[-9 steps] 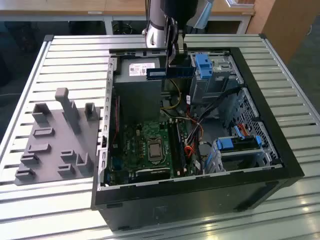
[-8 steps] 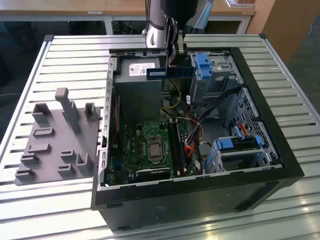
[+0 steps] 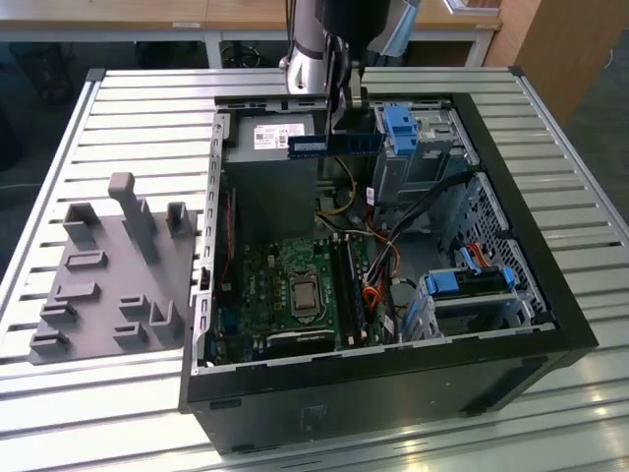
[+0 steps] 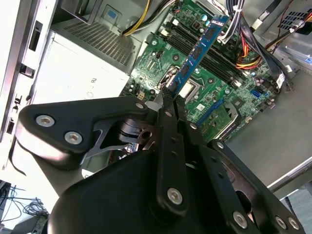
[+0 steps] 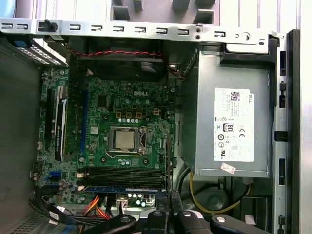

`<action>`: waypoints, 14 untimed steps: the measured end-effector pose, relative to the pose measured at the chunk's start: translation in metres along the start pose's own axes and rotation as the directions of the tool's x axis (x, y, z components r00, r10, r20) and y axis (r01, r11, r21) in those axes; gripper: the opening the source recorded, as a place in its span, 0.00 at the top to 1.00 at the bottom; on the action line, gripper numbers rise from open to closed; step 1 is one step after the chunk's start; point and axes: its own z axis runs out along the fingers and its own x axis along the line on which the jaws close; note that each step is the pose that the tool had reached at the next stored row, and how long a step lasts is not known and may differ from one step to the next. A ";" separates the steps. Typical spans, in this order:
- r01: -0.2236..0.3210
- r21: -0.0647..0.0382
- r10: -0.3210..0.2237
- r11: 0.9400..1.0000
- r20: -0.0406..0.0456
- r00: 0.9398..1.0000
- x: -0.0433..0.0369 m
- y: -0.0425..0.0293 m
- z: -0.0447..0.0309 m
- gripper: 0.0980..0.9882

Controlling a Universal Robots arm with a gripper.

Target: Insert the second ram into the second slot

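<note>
**Spotter:** In the exterior view, your gripper (image 3: 344,133) hangs over the far end of the open computer case (image 3: 555,300). It is clamped on the second ram (image 3: 313,146). The stick is level and up off the board, in front of the power supply (image 3: 270,138) and beside a blue drive bracket (image 3: 401,128).

**Checker:** Agreed. Your motherboard (image 3: 285,280) lies lower and nearer. Its memory slots (image 3: 349,285) are on the exterior view's right of the processor socket (image 3: 303,292). A grey fixture tray (image 3: 108,275) sits on the slatted table (image 3: 118,98), on the exterior view's left of the case.

**Spotter:** In the second wrist view, your fingers (image 4: 168,131) meet on the middle of the blue stick. One half of it reaches out over the green board, crosswise to the slots.

**Checker:** In the first wrist view you look down on the board, with the socket in the middle and the slots beside it. A blue strip (image 5: 124,186) runs along them. I cannot tell whether that is your held stick.
</note>
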 end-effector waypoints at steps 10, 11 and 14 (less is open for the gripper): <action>0.000 0.000 0.000 1.000 0.000 1.000 0.0021 0.0001 0.0000 0.96; 0.000 0.000 0.000 1.000 0.000 1.000 0.0024 0.0000 0.0000 0.96; 0.000 0.000 0.000 1.000 0.000 1.000 0.0031 0.0001 -0.0001 0.96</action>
